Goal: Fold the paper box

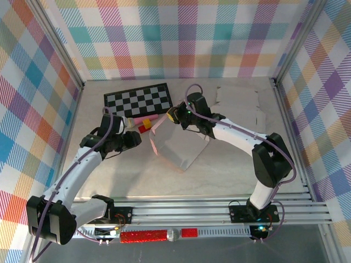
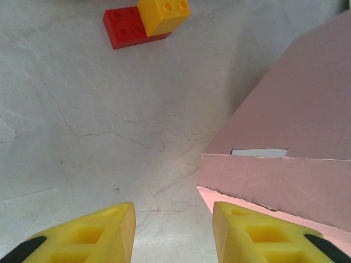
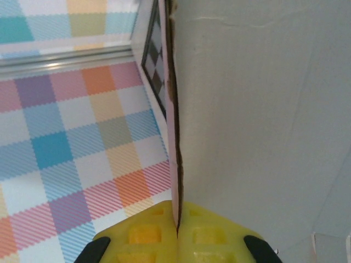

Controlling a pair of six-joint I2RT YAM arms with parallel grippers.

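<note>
The pink paper box (image 1: 181,149) lies partly unfolded at the table's centre, with one flap raised at its far left. My right gripper (image 1: 171,116) is shut on the upper edge of that flap. In the right wrist view the thin pink sheet (image 3: 173,109) runs edge-on into the closed jaws (image 3: 177,211). My left gripper (image 1: 137,140) hovers well above the table beside the box's left edge. Its yellow fingers stand open (image 2: 173,211) over bare table with nothing between them, and the box's pink wall (image 2: 296,109) rises just beyond the right finger (image 2: 247,230).
A red and yellow toy brick stack (image 2: 145,22) lies just ahead of the left gripper, near a black-and-white checkerboard (image 1: 138,99). A pale flat cardboard sheet (image 1: 238,104) lies at the back right. Plaid walls and metal rails enclose the table.
</note>
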